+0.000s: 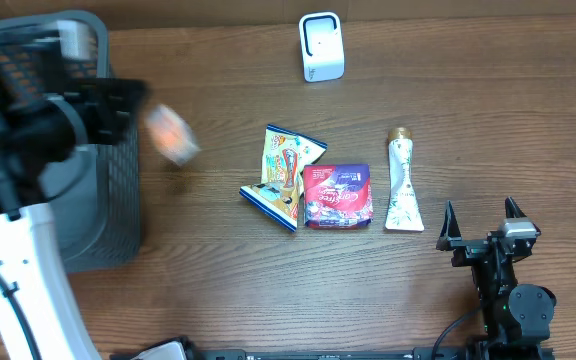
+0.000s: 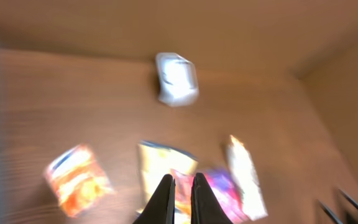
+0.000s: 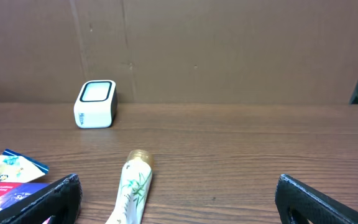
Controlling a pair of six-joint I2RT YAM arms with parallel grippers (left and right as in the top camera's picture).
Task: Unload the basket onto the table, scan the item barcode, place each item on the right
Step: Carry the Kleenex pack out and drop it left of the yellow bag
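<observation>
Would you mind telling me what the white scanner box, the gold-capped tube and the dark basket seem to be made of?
The white scanner box: likely moulded plastic, smooth, rounded corners, glossy pale window. The gold-capped tube: probably soft plastic, printed leaves, cap looks metallic. The dark basket: appears perforated plastic or wire mesh; too blurred to say.

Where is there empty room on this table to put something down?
Bare wood: between the scanner and the snack packets, right of the tube up to the back corner, and the strip in front of the packets. Crowded: around the packets and tube, and left by the basket.
</observation>
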